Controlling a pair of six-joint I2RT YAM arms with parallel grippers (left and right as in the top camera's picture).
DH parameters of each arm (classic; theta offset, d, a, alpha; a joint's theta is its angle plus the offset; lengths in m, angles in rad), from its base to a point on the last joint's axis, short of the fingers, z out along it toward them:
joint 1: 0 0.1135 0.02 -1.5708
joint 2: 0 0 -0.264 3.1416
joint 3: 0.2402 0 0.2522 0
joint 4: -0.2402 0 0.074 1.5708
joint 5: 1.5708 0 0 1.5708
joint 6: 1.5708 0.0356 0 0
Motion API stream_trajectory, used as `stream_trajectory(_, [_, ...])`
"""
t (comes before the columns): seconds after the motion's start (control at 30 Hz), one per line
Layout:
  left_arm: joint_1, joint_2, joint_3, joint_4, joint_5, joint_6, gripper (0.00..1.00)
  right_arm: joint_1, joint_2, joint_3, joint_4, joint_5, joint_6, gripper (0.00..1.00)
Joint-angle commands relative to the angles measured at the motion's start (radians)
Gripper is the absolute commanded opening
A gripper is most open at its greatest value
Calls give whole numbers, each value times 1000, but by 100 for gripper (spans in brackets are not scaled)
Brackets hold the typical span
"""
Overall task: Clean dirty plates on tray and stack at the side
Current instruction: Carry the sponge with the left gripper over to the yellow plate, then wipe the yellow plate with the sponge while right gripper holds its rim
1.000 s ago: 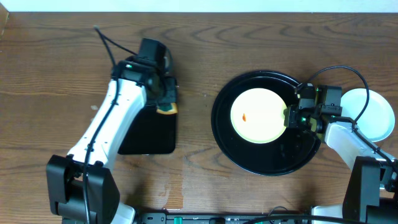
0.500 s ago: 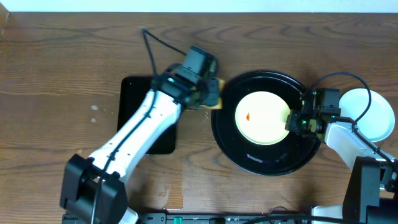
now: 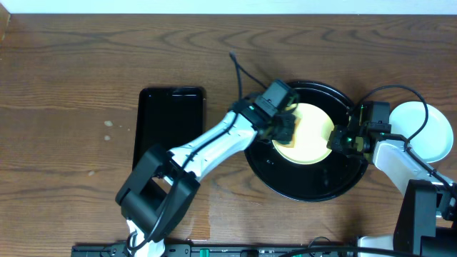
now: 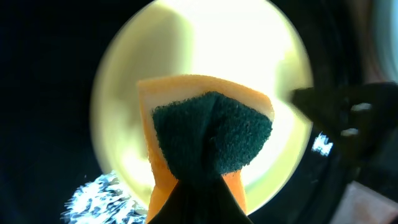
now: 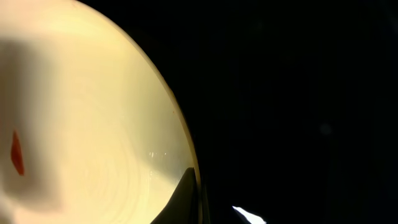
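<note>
**A:** Yellow plate: where is it, and why is it held like that?

**B:** It lies inside the round tray, towards the tray's far side. The right gripper sits at the tray's right edge with its fingers pressed together on the plate's rim. I read that as bracing the plate so it cannot slide while it is scrubbed.

**A:** And the other arm?

**B:** The left arm stretches in a long diagonal from beyond the tray's left side, with its wrist turned down over the tray's middle. The left gripper pinches a sponge, green scouring face outwards and orange foam bulging on both sides. The sponge hangs over the plate. I cannot tell whether it touches.

**A:** Is the plate clean?

**B:** No. The right wrist view shows an orange smear on its face, so wiping looks like the step in hand.

**A:** Anything else?

**B:** A pale plate rests outside the tray, just beside its right edge, probably where the stack goes. A rectangular tray lies well apart to the round tray's left.
</note>
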Motion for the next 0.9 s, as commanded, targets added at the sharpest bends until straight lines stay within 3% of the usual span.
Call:
stream_trajectory(0.0, [-19,26,53,50,14,-33,7,6,10,-6,-13,50,17,1])
stream_trajectory(0.33, [-19,142,59,181,9,-84,7,6,10,-6,-18,50,17,1])
stream_trajectory(0.87, [6,269,59,104,-97,-59,7,6,10,-6,-39,50,17,1])
